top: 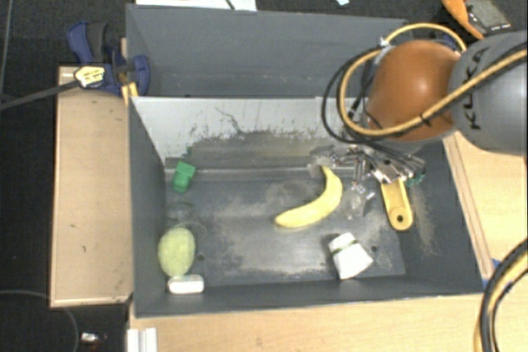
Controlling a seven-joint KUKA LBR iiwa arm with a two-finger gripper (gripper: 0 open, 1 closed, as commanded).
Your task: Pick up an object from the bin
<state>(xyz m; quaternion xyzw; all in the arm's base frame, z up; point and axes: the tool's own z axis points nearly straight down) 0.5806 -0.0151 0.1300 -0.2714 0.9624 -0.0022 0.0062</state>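
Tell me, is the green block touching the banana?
No, the green block sits at the far left, well apart from the banana lying right of the middle.

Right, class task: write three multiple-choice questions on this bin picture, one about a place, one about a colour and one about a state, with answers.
1. Where does the small green block lie?
A) left side, near the back wall
B) centre
C) right front corner

2. What colour is the curved banana?
A) red
B) yellow
C) blue

3. How is the banana placed?
A) lying on the floor of the grey metal bin
B) standing on end
C) hanging over the rim

Answers:
1. A, it sits far left by the back wall.
2. B, its skin is plainly yellow.
3. A, it lies flat, with the gripper at its upper end.
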